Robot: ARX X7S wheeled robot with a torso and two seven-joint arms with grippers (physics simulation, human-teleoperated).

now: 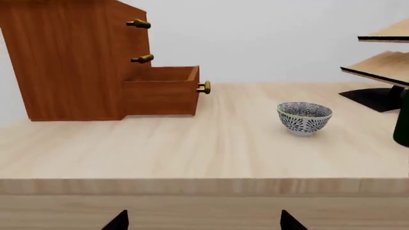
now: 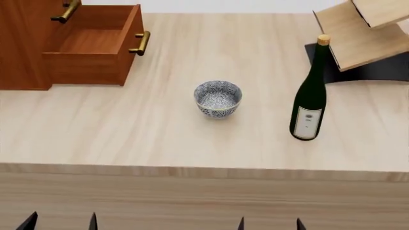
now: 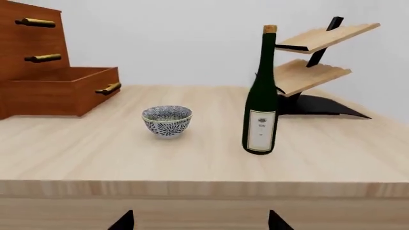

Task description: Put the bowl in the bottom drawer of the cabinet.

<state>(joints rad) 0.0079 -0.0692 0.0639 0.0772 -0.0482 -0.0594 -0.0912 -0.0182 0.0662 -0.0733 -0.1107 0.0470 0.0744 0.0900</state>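
Observation:
The blue-patterned bowl [image 2: 218, 98] [image 1: 304, 117] [image 3: 166, 120] stands upright near the middle of the wooden table [image 2: 160, 139]. The reddish-brown cabinet [image 2: 22, 43] [image 1: 64, 57] sits at the far left with its bottom drawer [image 2: 93, 45] [image 1: 163, 91] [image 3: 61, 88] pulled out and empty. My left gripper [image 2: 62, 223] [image 1: 203, 223] and right gripper [image 2: 268, 224] [image 3: 200, 221] both hang in front of the table's near edge. Only the dark fingertips show, spread wide apart, holding nothing. Both are well short of the bowl.
A dark green wine bottle [image 2: 309, 93] [image 3: 261, 96] stands right of the bowl. A pale wooden rack [image 2: 364, 33] [image 3: 313, 57] on a black base fills the far right. The two upper drawers [image 1: 137, 40] are closed.

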